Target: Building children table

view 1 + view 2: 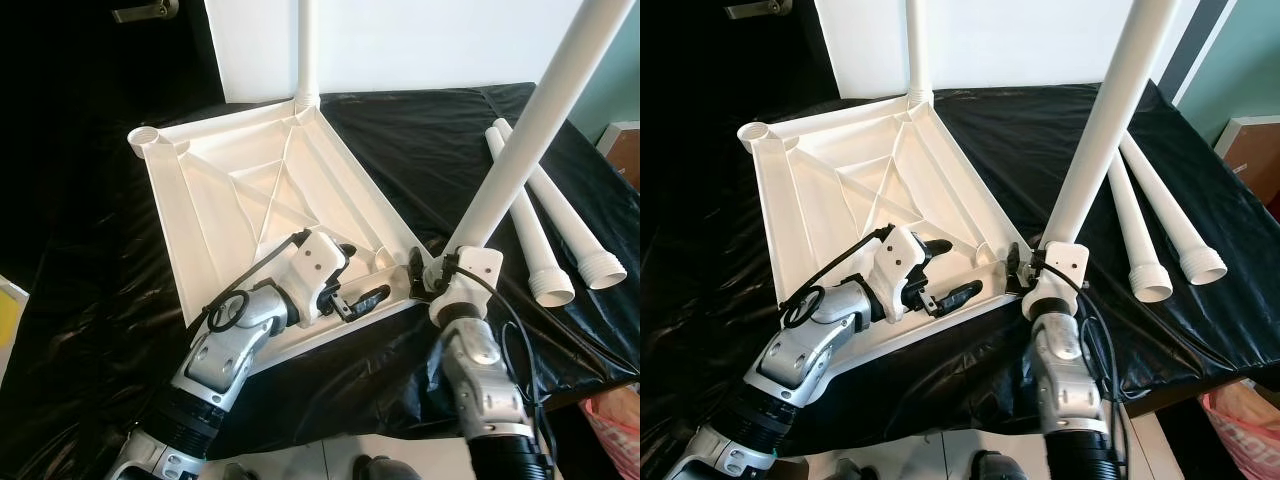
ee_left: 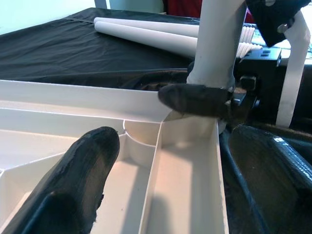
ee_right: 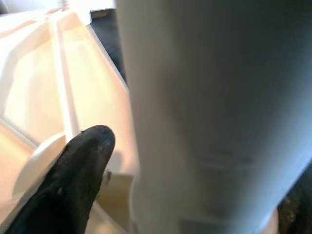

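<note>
A black sheet [image 1: 120, 230] covers the work surface. On it lies the upturned white tabletop [image 1: 250, 200], one leg [image 1: 307, 50] standing at its far corner. The right gripper [image 1: 432, 272] is open around a tilted leg [image 1: 520, 140] at the near right corner. The left gripper [image 1: 355, 300], fingers spread, rests inside the near edge. Two spare legs [image 1: 545, 215] lie right.

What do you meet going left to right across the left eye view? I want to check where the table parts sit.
Empty corner socket → upright fitted leg at the far corner → left pincer on the tabletop's near rim → right pincer open around the slanted leg → two loose legs on the black sheet.
</note>
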You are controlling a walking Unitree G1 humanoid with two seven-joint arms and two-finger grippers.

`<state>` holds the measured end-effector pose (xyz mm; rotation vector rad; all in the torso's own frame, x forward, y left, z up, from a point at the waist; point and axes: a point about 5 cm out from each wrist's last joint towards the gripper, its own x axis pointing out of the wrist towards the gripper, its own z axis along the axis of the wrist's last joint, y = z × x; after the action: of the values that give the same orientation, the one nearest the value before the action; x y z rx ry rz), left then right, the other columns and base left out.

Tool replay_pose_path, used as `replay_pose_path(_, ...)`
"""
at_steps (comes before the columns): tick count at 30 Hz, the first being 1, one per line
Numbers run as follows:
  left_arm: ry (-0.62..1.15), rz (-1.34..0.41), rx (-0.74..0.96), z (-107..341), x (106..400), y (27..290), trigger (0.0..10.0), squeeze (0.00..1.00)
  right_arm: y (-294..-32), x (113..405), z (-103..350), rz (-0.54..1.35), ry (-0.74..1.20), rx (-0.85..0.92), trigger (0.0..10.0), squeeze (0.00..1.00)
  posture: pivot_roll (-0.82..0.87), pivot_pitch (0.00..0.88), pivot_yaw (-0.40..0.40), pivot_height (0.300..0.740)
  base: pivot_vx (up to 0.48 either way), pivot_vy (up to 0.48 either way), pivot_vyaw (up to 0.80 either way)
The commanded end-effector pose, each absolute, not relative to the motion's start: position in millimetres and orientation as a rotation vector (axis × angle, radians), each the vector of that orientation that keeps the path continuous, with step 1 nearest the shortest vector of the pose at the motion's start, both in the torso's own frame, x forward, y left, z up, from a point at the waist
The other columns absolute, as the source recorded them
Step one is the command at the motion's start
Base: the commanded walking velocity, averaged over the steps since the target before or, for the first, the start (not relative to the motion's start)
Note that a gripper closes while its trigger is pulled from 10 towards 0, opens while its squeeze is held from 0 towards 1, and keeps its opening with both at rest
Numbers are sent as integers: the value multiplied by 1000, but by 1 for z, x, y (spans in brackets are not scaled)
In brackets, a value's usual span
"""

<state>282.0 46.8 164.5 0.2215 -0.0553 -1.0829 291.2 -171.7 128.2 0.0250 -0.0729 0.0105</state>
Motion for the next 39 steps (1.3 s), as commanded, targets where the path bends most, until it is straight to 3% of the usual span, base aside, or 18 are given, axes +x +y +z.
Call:
replay_pose_path(1,-46,-1091,229,162,280,47,10000,0,-181,293,132,94,-93,4,10000,102,-85,113,6,740,0,0,0)
replay_pose_path(2,-46,-1092,230,162,280,47,10000,0,-185,293,134,134,-96,-17,10000,102,-85,113,6,740,0,0,0)
replay_pose_path(3,-46,-1094,230,162,280,46,10000,0,-187,293,134,186,-90,-30,10000,0,-88,112,8,740,0,0,0)
replay_pose_path(7,-47,-1104,232,162,280,45,10000,0,-191,296,137,346,-87,-121,10000,0,-88,106,11,740,0,0,0)
replay_pose_path(18,-33,-1111,235,157,279,43,10000,0,-194,305,144,475,-99,-188,10000,0,-87,97,13,740,0,0,0)
replay_pose_path(19,-28,-1113,236,155,278,42,10000,0,-194,307,143,480,-98,-196,5255,0,-88,94,15,740,0,0,0)
replay_pose_path(20,-25,-1114,236,154,278,42,10000,0,-194,308,142,483,-96,-201,5255,0,-88,94,15,740,0,0,0)
replay_pose_path(21,-22,-1116,234,153,277,41,10000,0,-195,308,140,485,-89,-202,0,0,-85,94,13,740,0,0,0)
replay_pose_path(35,-18,-1118,226,153,274,40,10000,0,-201,304,126,475,-42,-164,0,0,-83,103,10,740,0,0,0)
replay_pose_path(36,-20,-1115,226,153,276,40,10000,0,-201,303,122,436,-30,-137,10000,0,-84,105,9,740,0,0,0)
replay_pose_path(39,-21,-1111,226,154,277,41,10000,0,-198,301,120,397,-24,-120,10000,0,-86,109,10,740,0,0,0)
